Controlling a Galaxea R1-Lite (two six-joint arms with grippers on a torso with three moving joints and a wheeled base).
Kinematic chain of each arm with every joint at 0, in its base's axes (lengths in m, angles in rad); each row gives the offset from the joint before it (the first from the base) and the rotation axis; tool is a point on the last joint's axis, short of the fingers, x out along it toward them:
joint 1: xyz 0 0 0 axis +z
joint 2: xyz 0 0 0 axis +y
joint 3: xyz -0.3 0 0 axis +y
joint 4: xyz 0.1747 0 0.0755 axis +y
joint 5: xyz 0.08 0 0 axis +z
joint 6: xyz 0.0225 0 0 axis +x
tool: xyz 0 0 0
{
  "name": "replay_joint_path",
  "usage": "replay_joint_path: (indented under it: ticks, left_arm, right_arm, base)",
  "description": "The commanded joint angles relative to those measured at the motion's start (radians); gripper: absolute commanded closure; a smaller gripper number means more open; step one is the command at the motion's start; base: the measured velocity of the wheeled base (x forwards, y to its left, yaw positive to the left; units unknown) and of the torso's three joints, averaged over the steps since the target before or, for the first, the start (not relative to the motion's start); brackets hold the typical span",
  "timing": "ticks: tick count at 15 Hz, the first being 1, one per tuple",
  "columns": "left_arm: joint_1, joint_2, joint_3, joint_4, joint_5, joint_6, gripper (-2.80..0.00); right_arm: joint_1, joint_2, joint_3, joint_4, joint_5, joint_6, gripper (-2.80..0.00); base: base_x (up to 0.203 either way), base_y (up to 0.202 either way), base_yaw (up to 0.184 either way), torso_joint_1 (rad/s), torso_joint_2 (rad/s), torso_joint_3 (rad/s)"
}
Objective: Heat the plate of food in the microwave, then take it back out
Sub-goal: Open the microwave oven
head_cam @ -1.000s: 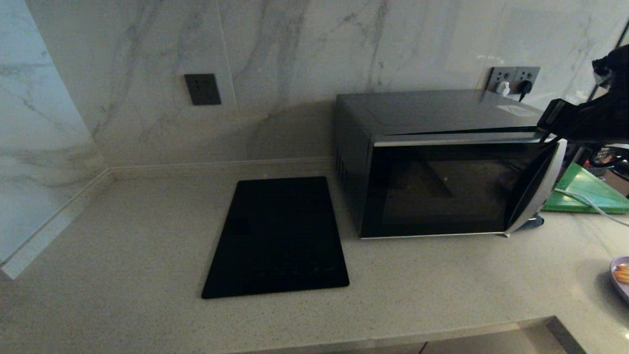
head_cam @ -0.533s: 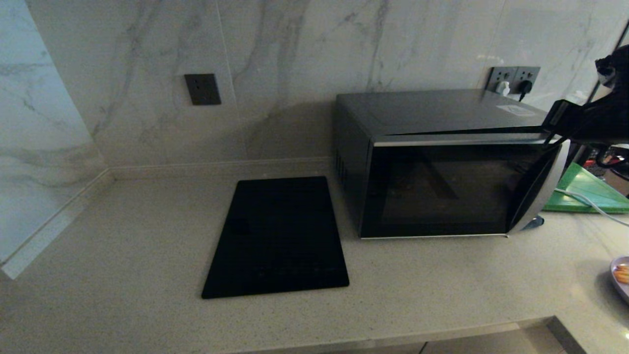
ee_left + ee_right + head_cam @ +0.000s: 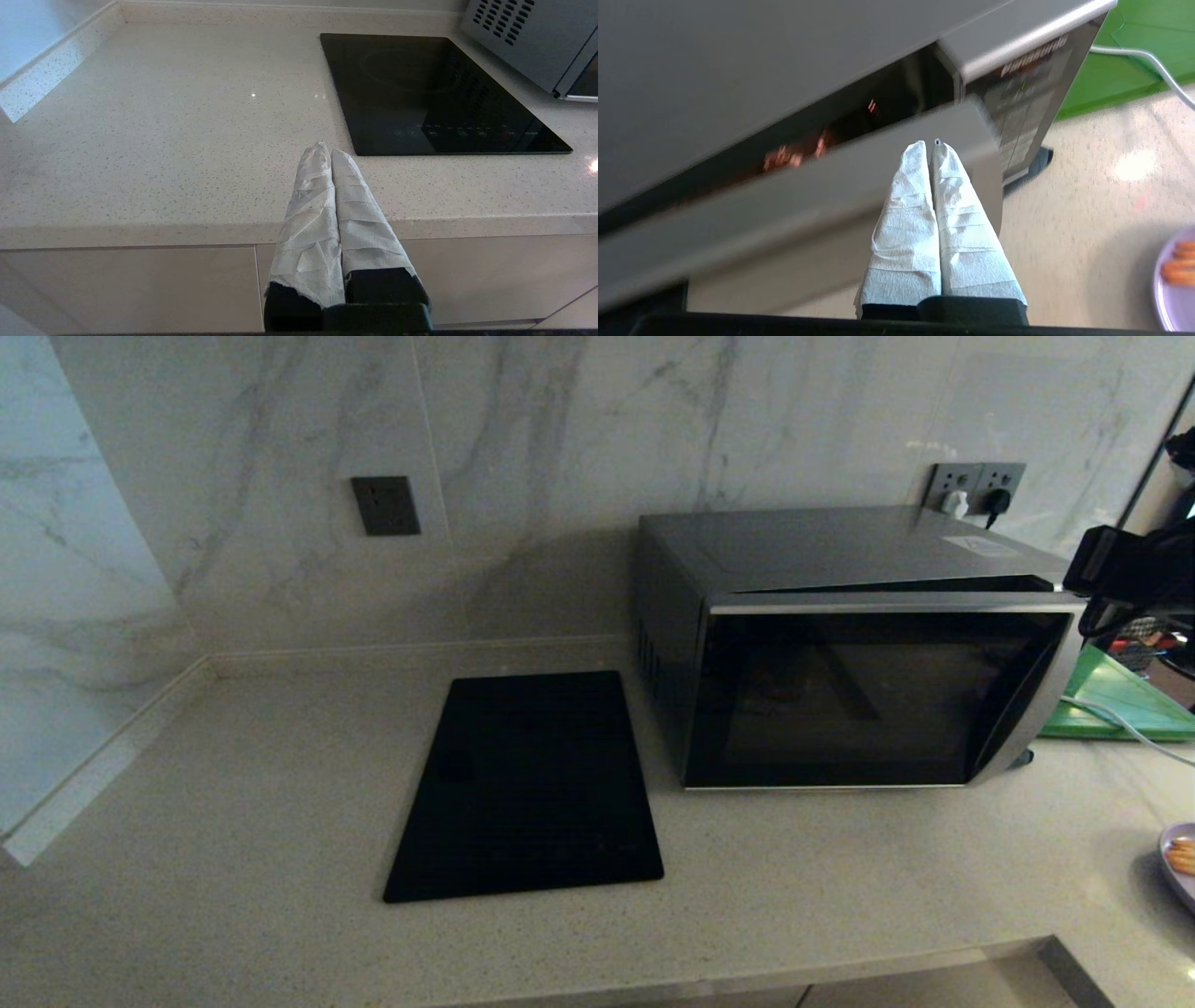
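Marble walls back our counter [image 3: 822, 887], where the microwave [image 3: 840, 644] sits far right with its door ajar and the plate of food [image 3: 1180, 859] lies at the near right edge. Our left gripper [image 3: 326, 151] hangs pressed shut before the counter's edge near the black panel [image 3: 434, 93]. Our right gripper [image 3: 930, 147], fingers together and holding nothing, points at the door's top edge.

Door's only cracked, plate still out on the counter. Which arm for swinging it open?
Right. Its tool, shut, is at the top edge of the microwave door; the plate of food lies on that side. The left tool hangs off the counter's front edge.
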Motion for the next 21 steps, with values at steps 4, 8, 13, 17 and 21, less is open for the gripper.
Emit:
replay_joint_path:
  ticks: [4, 8, 13, 17, 21]
  left_arm:
    - [0.001, 0.001, 0.000, 0.000, 0.000, -0.001, 0.00]
    - [0.001, 0.001, 0.000, 0.000, 0.000, -0.001, 0.00]
    - [0.001, 0.001, 0.000, -0.001, 0.000, 0.000, 0.00]
    - [0.001, 0.001, 0.000, 0.000, 0.000, -0.001, 0.00]
    - [0.001, 0.001, 0.000, -0.002, 0.000, -0.001, 0.00]
  right_arm:
    - [0.037, 0.066, -0.104, 0.019, -0.059, 0.000, 0.00]
    - [0.050, 0.217, -0.230, 0.022, -0.260, 0.000, 0.00]
    - [0.050, 0.280, -0.249, 0.020, -0.283, 0.004, 0.00]
    - [0.050, 0.280, -0.244, 0.023, -0.282, 0.007, 0.00]
    - [0.050, 0.239, -0.212, 0.063, -0.282, 0.017, 0.00]
  base:
    - [0.000, 0.000, 0.000, 0.000, 0.00, 0.000]
    - [0.000, 0.000, 0.000, 0.000, 0.00, 0.000]
    - [0.000, 0.000, 0.000, 0.000, 0.00, 0.000]
    - [0.000, 0.000, 0.000, 0.000, 0.00, 0.000]
    - [0.000, 0.000, 0.000, 0.000, 0.00, 0.000]
